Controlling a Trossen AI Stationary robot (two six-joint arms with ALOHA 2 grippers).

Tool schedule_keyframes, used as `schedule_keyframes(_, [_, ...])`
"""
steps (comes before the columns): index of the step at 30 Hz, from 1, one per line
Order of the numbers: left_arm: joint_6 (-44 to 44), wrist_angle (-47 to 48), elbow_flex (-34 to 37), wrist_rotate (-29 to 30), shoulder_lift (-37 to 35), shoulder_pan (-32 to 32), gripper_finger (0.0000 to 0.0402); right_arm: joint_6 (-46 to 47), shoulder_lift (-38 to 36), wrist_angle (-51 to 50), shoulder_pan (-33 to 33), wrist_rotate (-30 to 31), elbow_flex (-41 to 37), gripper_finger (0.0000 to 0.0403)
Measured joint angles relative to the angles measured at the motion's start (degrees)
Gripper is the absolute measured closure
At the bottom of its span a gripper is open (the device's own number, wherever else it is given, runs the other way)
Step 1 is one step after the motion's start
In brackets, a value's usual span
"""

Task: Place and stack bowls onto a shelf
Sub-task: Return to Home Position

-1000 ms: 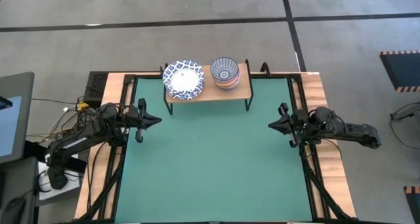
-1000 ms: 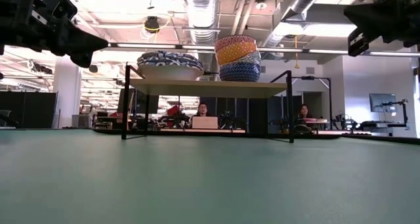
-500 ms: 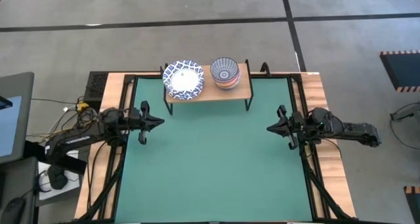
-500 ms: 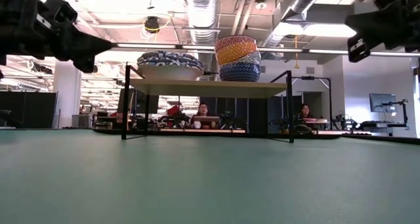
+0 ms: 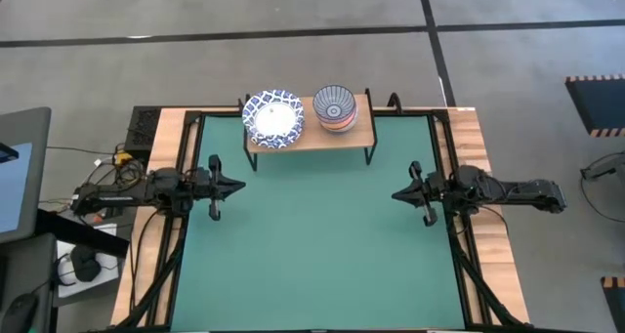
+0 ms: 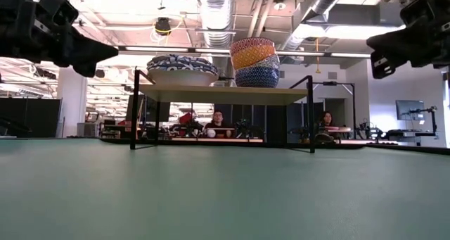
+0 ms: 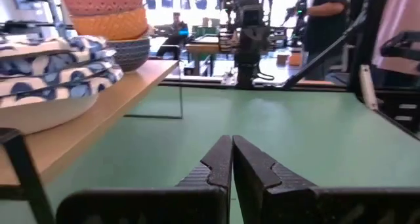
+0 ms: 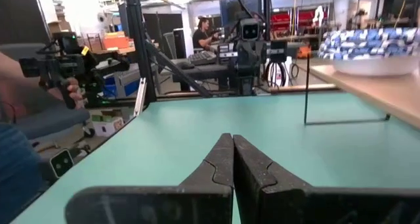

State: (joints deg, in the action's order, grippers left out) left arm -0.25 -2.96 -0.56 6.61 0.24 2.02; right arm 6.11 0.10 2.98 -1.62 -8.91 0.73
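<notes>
The shelf point(image 5: 311, 136), a light wooden plank on thin black legs, stands at the far edge of the green mat. On its left part sits a stack of wide blue-lattice bowls point(image 5: 273, 117) point(image 6: 182, 68) point(image 7: 46, 86). On its right part stands a stack of small bowls point(image 5: 335, 107) point(image 6: 254, 62), the blue-grey ray-patterned one on top in the high view. My left gripper point(image 5: 238, 186) point(image 7: 232, 159) hovers shut over the mat's left side. My right gripper point(image 5: 396, 194) point(image 8: 233, 159) hovers shut over the right side. Both are empty.
The green mat point(image 5: 317, 245) lies bare between the two grippers and toward the near edge. Black frame rails point(image 5: 186, 226) run along the table's left and right sides. People sit at desks in the room beyond the table point(image 6: 218, 119).
Both arms have drawn slightly toward the table's near edge, and the right gripper has moved a little inward toward the mat's middle. Their fingers stay shut. The bowls and the shelf have kept still.
</notes>
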Motion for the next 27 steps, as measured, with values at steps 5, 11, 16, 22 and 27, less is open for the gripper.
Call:
schedule_keyframes(5, [-2.15,1.46,0.02,-6.22,0.63,0.23,0.0401,-1.92,0.58,-1.19,0.19,0.28,0.18,0.0381])
schedule_keyframes(11, [-2.96,1.55,0.09,-5.91,3.85,0.22,0.0401,0.61,1.07,-1.39,-0.12,0.27,0.16,0.0369])
schedule_keyframes(16, [-2.98,1.37,0.09,-5.88,4.3,0.24,0.0401,3.34,1.07,-1.41,-0.51,0.27,0.16,0.0365])
schedule_keyframes(22, [-3.85,1.33,0.13,-5.9,4.32,0.24,0.0401,3.37,1.07,-1.12,-0.51,0.25,0.09,0.0364])
schedule_keyframes(27, [-3.86,1.33,0.15,-5.91,4.32,0.24,0.0401,3.51,1.07,-0.98,-0.53,0.25,0.05,0.0364])
